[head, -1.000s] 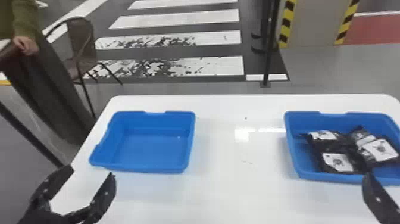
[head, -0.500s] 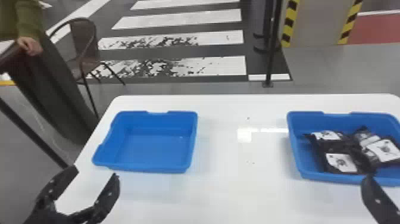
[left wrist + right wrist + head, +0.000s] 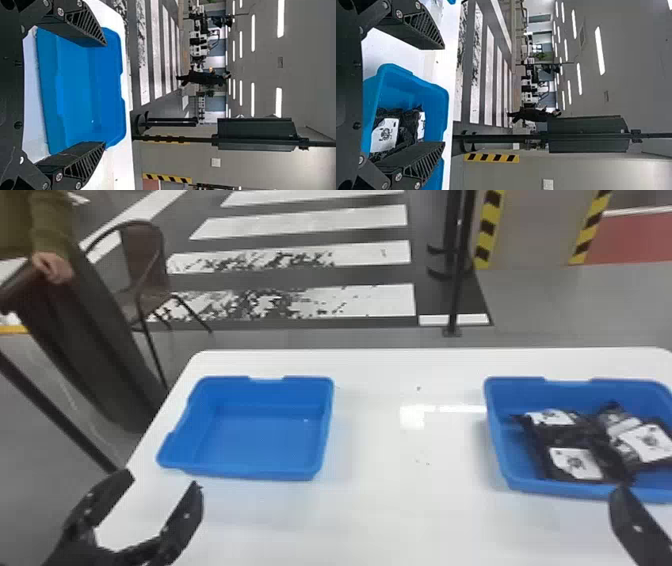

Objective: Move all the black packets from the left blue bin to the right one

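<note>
Starting at the left, the left gripper (image 3: 165, 481) hangs just on the near side of the left bin (image 3: 260, 440), its 2 fingers spread wide with nothing between them. The left bin sits on the white table (image 3: 375, 515) with its blue floor bare from wall to wall, so I judge the picking part of the job to be still ahead. Well to the right of the left bin, across a stretch of table, stands the right bin (image 3: 530, 392). The black packets (image 3: 575, 462) lie inside it in a loose heap, some overlapping, with at least 3 white labels facing up; they overlap too much for me to give a sure count. The right gripper (image 3: 443, 96) is also well to the right of the left bin, by the right bin's near side, its 2 fingers wide apart and holding nothing. The step in hand looks like the first 1: both arms free, packets not yet moved. The next move seems to call for grasping a packet from the right bin. The right arm probably needs more care, since a low sweep could catch the right bin's rim or drag a packet.
</note>
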Tool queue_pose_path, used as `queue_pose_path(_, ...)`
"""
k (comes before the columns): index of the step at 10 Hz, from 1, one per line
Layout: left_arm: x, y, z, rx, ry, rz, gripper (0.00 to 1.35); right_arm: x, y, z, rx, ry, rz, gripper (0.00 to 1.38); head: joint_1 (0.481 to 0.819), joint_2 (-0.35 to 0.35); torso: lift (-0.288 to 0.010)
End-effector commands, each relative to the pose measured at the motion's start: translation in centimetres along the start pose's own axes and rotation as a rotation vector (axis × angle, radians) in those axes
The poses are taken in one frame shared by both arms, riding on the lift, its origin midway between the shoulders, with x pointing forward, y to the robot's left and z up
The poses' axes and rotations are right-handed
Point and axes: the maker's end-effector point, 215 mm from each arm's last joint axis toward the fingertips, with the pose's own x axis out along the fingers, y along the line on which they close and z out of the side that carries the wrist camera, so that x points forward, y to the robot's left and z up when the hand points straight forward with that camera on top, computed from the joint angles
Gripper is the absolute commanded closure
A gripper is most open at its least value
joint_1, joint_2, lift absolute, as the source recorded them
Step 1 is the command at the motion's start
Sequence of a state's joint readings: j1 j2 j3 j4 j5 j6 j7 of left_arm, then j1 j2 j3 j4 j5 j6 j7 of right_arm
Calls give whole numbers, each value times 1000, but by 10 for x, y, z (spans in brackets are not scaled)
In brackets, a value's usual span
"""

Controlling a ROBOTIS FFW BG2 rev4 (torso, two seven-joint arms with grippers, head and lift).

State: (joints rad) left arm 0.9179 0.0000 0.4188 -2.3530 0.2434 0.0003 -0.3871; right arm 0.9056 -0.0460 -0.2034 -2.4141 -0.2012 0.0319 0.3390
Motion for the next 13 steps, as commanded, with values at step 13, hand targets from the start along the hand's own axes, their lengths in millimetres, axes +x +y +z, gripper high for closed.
queue_pose_path(13,2,-8,1,-26,-12,-11,165,3,5,2,32,-12,10,174,695,166,-140)
